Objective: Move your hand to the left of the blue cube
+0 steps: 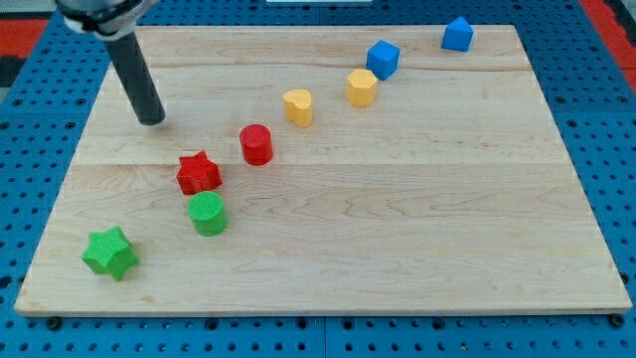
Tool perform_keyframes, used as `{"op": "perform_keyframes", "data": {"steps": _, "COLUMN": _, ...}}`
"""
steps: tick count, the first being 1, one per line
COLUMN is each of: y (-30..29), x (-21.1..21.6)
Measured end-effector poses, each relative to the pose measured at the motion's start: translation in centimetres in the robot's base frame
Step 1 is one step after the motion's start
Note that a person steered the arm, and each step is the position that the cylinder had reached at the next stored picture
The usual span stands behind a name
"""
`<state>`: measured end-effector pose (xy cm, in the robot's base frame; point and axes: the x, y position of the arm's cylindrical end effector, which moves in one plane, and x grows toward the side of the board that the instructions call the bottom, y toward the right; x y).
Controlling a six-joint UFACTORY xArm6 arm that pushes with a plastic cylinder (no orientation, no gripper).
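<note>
The blue cube (383,59) sits near the view's top, right of centre, on the wooden board (397,219). A second blue block (457,34), with a peaked top, lies further to the view's right at the top edge. My tip (152,120) rests on the board at the view's upper left, far to the left of the blue cube and lower than it. It touches no block; the nearest is the red star (199,173), below and to its right.
A yellow hexagonal block (362,88) lies just below-left of the blue cube, then a yellow heart (298,106), a red cylinder (256,144), a green cylinder (208,214) and a green star (110,253), forming a diagonal line. Blue pegboard surrounds the board.
</note>
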<state>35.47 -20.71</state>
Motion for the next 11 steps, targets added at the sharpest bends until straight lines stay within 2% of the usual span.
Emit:
{"op": "perform_keyframes", "data": {"steps": 1, "y": 2.0, "x": -4.2}}
{"op": "perform_keyframes", "data": {"steps": 3, "y": 13.5, "x": -9.7}}
{"op": "perform_keyframes", "data": {"steps": 6, "y": 24.7, "x": -10.0}}
{"op": "perform_keyframes", "data": {"steps": 9, "y": 23.3, "x": -8.5}}
{"op": "perform_keyframes", "data": {"steps": 10, "y": 24.2, "x": -8.0}}
{"op": "perform_keyframes", "data": {"steps": 11, "y": 29.2, "x": -8.0}}
